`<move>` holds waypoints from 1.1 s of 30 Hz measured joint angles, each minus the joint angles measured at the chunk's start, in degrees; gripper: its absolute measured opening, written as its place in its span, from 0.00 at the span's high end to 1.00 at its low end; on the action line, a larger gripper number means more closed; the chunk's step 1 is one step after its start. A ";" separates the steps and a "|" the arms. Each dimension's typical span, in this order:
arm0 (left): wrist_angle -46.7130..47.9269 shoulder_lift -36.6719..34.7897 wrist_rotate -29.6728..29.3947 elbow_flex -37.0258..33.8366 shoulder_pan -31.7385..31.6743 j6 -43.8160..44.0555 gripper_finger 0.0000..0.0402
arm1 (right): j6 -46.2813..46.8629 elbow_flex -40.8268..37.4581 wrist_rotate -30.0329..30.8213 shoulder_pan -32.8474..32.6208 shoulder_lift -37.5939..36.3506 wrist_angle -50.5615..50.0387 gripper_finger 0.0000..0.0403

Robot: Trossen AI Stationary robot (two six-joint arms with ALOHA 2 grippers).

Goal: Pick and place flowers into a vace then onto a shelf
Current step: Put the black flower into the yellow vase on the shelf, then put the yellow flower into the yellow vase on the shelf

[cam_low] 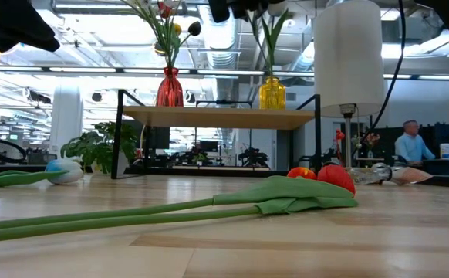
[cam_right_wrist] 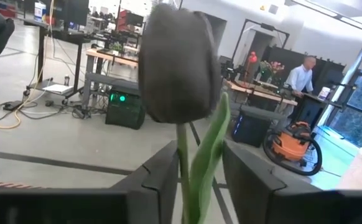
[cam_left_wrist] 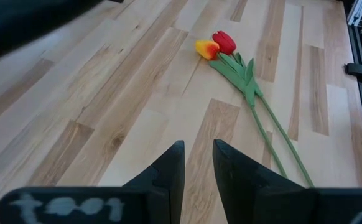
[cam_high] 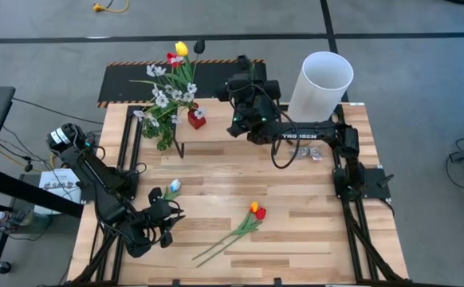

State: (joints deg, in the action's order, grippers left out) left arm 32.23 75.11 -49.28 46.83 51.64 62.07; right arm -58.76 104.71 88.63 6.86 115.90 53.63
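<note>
A red vase (cam_low: pixel 170 86) with mixed flowers (cam_high: pixel 172 88) and a yellow vase (cam_low: pixel 271 93) stand on the shelf (cam_low: pixel 221 116) at the far side. My right gripper (cam_right_wrist: pixel 199 180) is above the yellow vase, opening around a black tulip (cam_right_wrist: pixel 180 62). A red and an orange tulip (cam_high: pixel 254 212) lie on their sides mid-table, and they also show in the left wrist view (cam_left_wrist: pixel 218 45). A blue and white tulip (cam_high: pixel 174 186) lies nearer the left. My left gripper (cam_left_wrist: pixel 198 163) hovers near the front left (cam_high: pixel 168 226), narrowly open and empty, pointing toward the two tulips. My right gripper has the black tulip's stem and leaf (cam_right_wrist: pixel 196 168) loose between its two fingers, a little below the head. The tulip stands upright, its head above the fingers. In the low view green stems and leaves (cam_low: pixel 269 42) run from the gripper down into the yellow vase.
A tall white cylinder (cam_high: pixel 321 80) stands at the far right of the table, next to the right arm. A small clear wrapper (cam_high: pixel 312 153) lies beside it. The shelf's black legs (cam_low: pixel 119 131) stand on the tabletop. A person (cam_right_wrist: pixel 302 78) is in the room beyond.
</note>
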 joint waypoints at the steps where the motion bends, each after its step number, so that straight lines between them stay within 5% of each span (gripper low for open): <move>1: 0.00 0.00 0.00 0.00 0.00 0.01 0.82 | -0.02 0.00 0.20 -0.08 0.00 0.00 0.68; 14: 0.02 0.00 0.00 0.00 0.00 -0.25 0.82 | 0.20 0.00 1.33 -4.76 0.01 0.00 0.45; 33: 0.03 0.00 -0.09 0.00 0.00 -0.27 0.82 | -3.54 -0.04 -2.28 -18.24 -0.41 0.04 0.44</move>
State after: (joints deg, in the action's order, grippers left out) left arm 32.26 75.11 -49.36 46.83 51.64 61.80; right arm -62.31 104.66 86.34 -11.38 115.48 53.66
